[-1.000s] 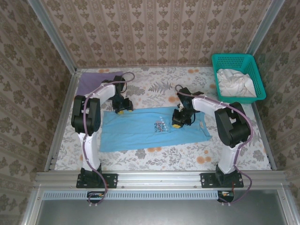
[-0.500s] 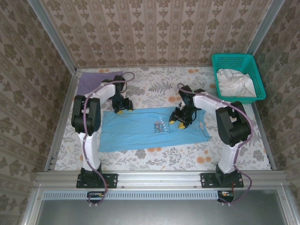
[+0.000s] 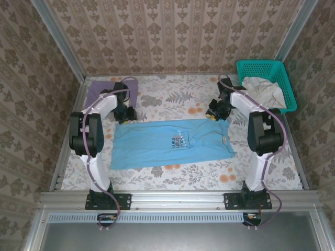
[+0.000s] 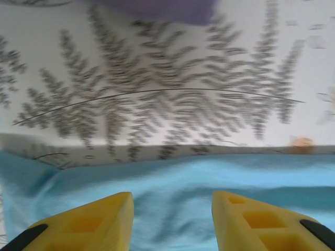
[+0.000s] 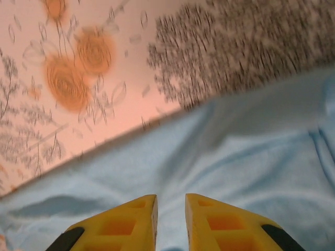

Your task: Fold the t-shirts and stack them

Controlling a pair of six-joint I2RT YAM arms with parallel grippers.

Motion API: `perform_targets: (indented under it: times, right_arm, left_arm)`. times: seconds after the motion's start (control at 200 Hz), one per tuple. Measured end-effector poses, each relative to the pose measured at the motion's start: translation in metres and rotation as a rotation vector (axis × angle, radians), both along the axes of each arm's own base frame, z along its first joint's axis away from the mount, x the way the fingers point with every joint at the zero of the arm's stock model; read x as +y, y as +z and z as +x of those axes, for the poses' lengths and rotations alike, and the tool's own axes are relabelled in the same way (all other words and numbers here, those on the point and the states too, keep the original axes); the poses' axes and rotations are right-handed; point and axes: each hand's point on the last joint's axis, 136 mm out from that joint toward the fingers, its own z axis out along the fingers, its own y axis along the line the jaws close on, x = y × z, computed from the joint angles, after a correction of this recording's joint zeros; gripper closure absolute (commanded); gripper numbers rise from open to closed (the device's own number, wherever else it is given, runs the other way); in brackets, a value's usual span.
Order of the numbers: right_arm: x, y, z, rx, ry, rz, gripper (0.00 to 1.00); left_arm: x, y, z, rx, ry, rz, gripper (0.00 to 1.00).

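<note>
Sitting in the desk's (image 3: 183, 175) far right corner, the teal basket (image 3: 283, 73) holds crumpled white cloth (image 3: 264, 91). The sky-blue t-shirt (image 3: 167, 144) lies flat mid-desk, the lavender t-shirt (image 3: 97, 91) far left. Over the blue one's far edge, left claw (image 4: 172, 209) stands wide, right claw (image 5: 171, 209) narrowly parted, both empty.

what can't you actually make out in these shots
- Top view: the print on the blue t-shirt is too small to read.
- Top view: the left arm covers part of the lavender t-shirt; the left wrist view cuts it off at the top edge.
- Top view: the white cloth in the basket is crumpled; garment type unclear.
- Right wrist view: blur; whether the right tool touches the shirt is unclear.
</note>
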Motion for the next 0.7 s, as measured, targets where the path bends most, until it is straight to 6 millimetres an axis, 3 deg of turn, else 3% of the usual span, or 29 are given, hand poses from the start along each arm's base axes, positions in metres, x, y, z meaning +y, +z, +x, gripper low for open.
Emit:
perform_targets:
  times: [0.205,0.45,0.7]
  right_arm:
    - [-0.019,-0.028,0.015,0.038,-0.011,-0.096,0.76]
    - [-0.057,-0.043,0.014,0.071,-0.054,-0.182,0.66]
    - [-0.058,-0.04,0.029,0.044,-0.05,-0.187,0.54]
  left_arm:
    - [0.029,-0.03,-0.022,0.09,0.055,0.054,0.57]
    - [0.04,-0.031,-0.021,0.098,0.093,0.088,0.57]
    - [0.054,-0.029,-0.025,0.103,0.18,0.071,0.48]
